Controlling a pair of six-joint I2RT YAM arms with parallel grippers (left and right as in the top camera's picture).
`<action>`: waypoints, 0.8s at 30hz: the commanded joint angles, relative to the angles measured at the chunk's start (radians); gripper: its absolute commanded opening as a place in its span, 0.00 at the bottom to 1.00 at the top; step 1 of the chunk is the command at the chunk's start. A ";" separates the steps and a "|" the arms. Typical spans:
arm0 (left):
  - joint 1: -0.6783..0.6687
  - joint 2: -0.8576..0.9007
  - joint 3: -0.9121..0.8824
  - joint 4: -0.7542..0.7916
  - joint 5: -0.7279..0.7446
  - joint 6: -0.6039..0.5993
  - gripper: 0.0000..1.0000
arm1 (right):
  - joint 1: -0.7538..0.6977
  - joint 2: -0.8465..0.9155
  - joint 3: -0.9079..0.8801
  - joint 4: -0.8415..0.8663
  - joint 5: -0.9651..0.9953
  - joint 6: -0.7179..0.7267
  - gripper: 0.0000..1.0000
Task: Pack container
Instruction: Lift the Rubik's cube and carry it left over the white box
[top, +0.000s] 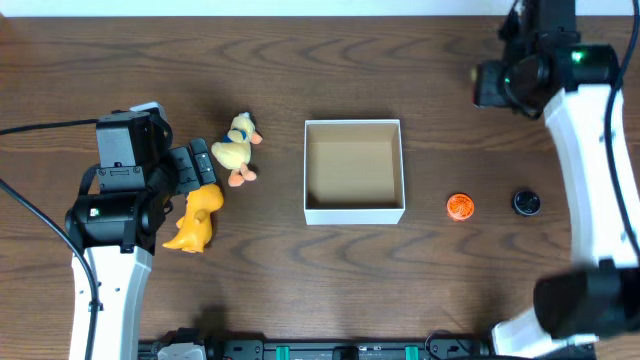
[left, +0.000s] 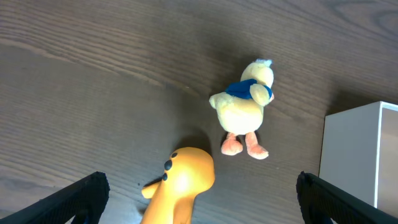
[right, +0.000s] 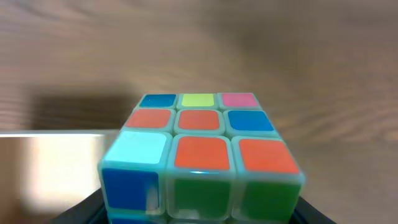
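The container (top: 354, 212) is a square white box with a brown inside, standing empty at the table's middle; its white wall also shows in the left wrist view (left: 357, 149). My left gripper (top: 203, 163) (left: 199, 208) is open, its fingers wide apart and high up near an orange long-necked toy (top: 195, 220) (left: 180, 186) lying on the table. A yellow plush duck (top: 237, 148) (left: 245, 106) with a blue scarf lies between that toy and the box. My right gripper (top: 492, 85) (right: 199, 218) is raised at the far right and shut on a colourful puzzle cube (right: 199, 149).
A small orange round thing (top: 460, 206) and a small black round thing (top: 526, 202) lie on the table right of the box. The white right arm (top: 590, 160) stretches over the table's right side. A black cable (top: 40, 125) runs along the left.
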 joint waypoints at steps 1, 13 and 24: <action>-0.002 0.000 0.023 0.001 -0.011 0.008 0.98 | 0.106 0.010 -0.004 -0.007 -0.003 0.183 0.01; -0.002 0.000 0.023 -0.011 -0.011 0.008 0.98 | 0.397 0.183 -0.004 -0.008 0.154 0.463 0.01; -0.002 0.000 0.022 -0.036 -0.011 0.008 0.98 | 0.406 0.359 -0.004 -0.010 0.139 0.465 0.01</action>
